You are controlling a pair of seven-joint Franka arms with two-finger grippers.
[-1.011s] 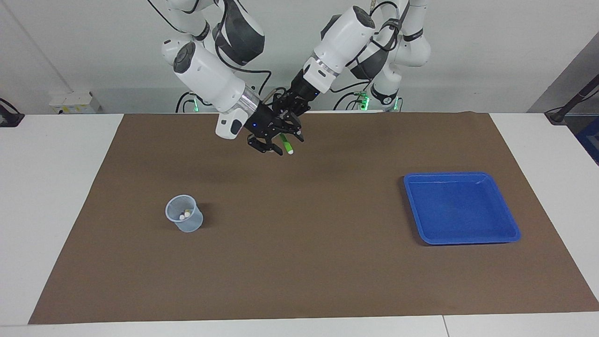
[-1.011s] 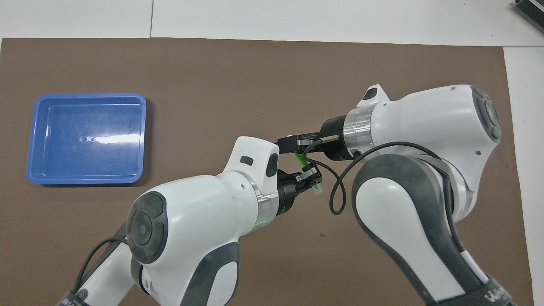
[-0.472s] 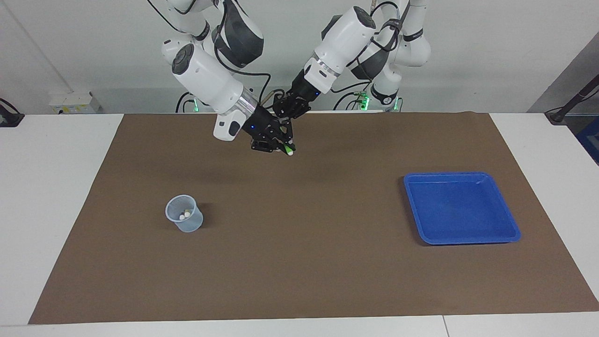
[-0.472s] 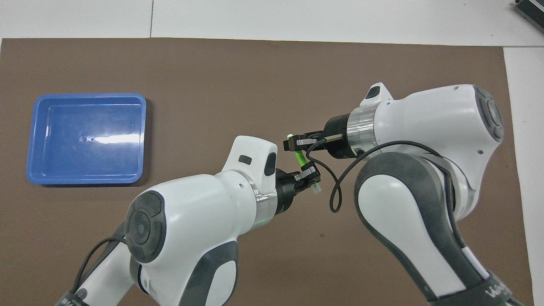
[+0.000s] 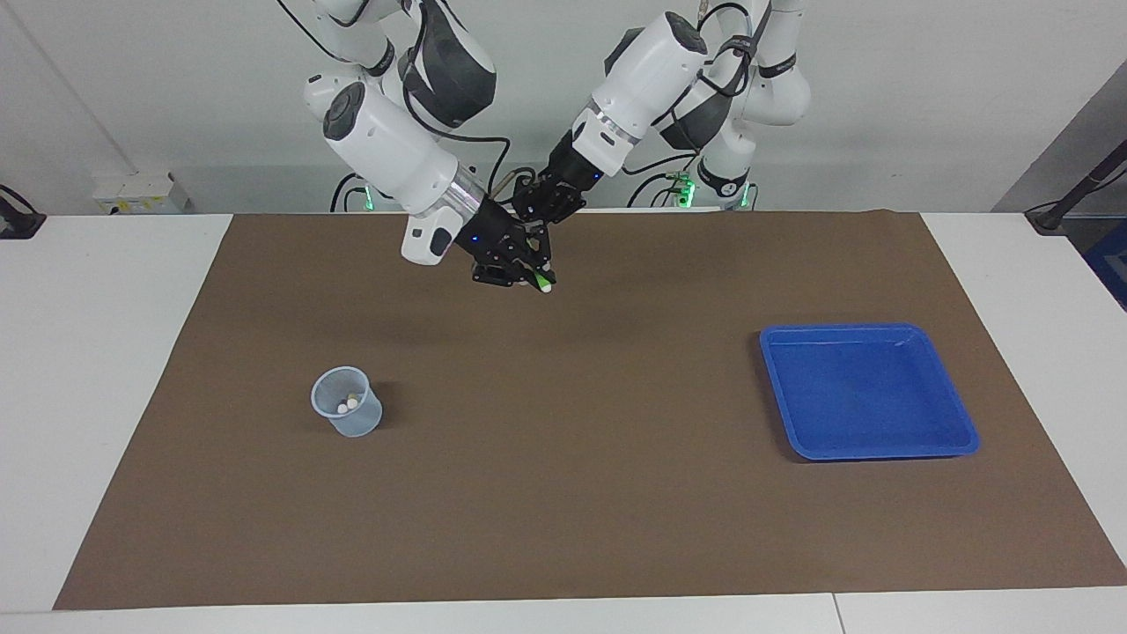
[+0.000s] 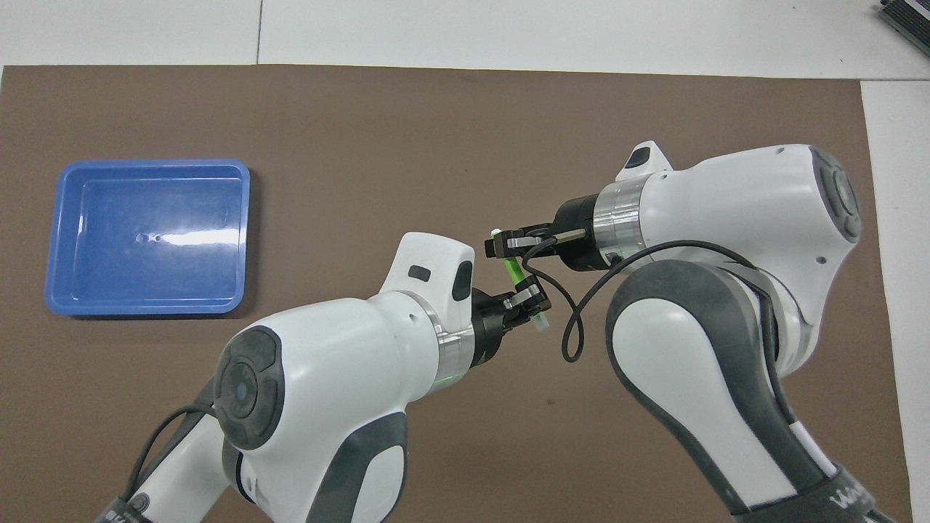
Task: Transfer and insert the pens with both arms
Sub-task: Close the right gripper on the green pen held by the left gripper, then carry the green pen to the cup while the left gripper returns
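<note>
Two bulky white robot arms (image 6: 341, 363) (image 6: 734, 218) with glossy rounded shells, dark grey joint covers and round grey end caps. Each has a brushed silver wrist ring, then black gripper hardware. A loose black cable (image 6: 581, 305) loops off one wrist; grey lettering marks its lower link.

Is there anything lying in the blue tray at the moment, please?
No, the blue tray shows only its bare floor in the facing view, with no pen in it.
</note>
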